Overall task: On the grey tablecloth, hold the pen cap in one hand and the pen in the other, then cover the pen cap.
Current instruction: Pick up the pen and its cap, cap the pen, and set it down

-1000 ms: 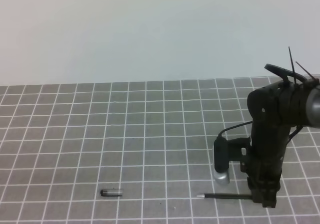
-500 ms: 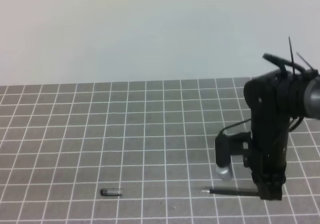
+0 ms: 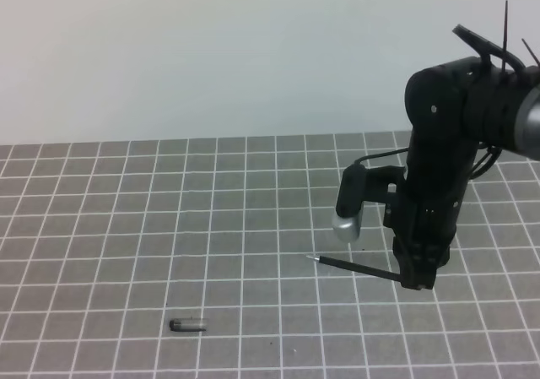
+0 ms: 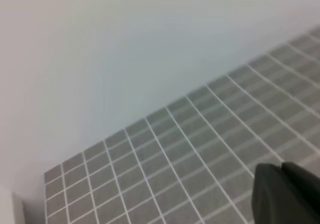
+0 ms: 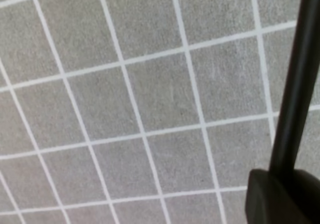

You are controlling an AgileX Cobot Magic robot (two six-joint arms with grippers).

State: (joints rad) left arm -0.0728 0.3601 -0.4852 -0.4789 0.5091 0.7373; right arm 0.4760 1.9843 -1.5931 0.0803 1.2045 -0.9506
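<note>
grey tablecloth point(image 3: 126, 227), pen cap point(image 3: 188, 325) lying on it

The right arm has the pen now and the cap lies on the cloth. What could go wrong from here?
1. The right gripper holds the pen at its far end only, so the pen may tilt or slip.
2. The pen cap is small and round; it may roll when the left arm tries to grasp it.

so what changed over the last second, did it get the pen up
Yes. The right hand, shut on the pen, rose off the grey tablecloth and carried it up and slightly left; the pen now hangs in the air, tip pointing left. The pen cap lies where it was.
</note>
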